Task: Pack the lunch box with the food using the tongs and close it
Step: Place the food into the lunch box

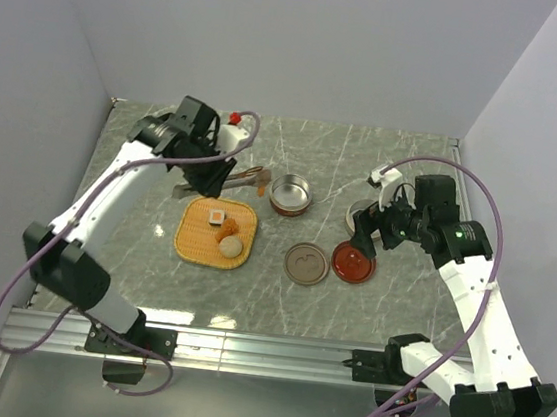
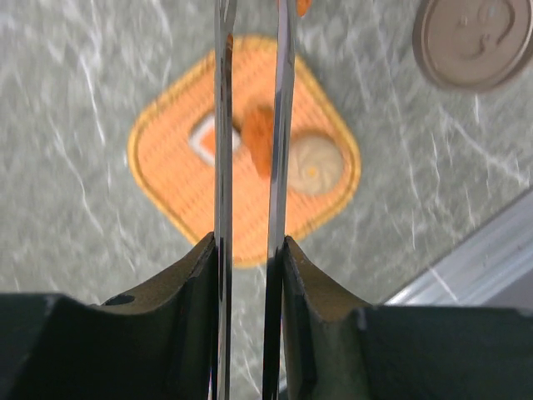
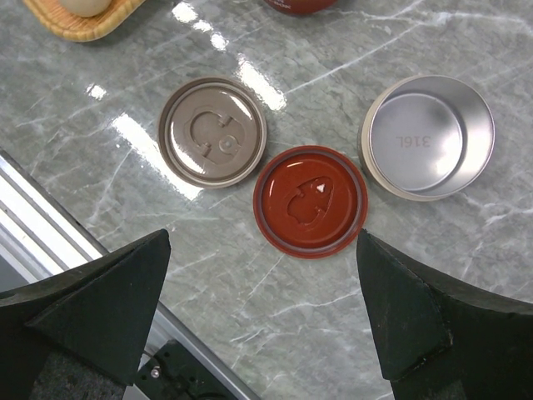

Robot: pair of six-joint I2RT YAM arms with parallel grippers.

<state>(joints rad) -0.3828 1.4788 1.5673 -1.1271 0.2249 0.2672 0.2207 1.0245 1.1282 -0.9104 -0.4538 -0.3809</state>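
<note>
My left gripper (image 1: 214, 173) (image 2: 250, 250) is shut on the tongs (image 2: 223, 125), whose two thin silver arms run up between my fingers; their tips are out of the wrist view. It hangs above the far edge of the woven tray (image 1: 194, 244) (image 2: 166, 167). On the tray lies the food: a white square piece (image 1: 217, 217) (image 2: 202, 137), an orange nugget (image 1: 226, 229) (image 2: 258, 137) and a beige ball (image 1: 231, 247) (image 2: 316, 164). A red-rimmed round lunch box (image 1: 291, 194) stands open right of the tray. My right gripper (image 1: 364, 233) (image 3: 262, 250) is open, above the red lid (image 1: 353, 263) (image 3: 310, 200).
A brown lid (image 1: 306, 264) (image 2: 475, 37) (image 3: 212, 131) lies beside the red lid. A silver round container (image 3: 427, 136) stands open near my right gripper. The metal rail (image 1: 243, 345) runs along the table's near edge. Walls close in the left, back and right sides.
</note>
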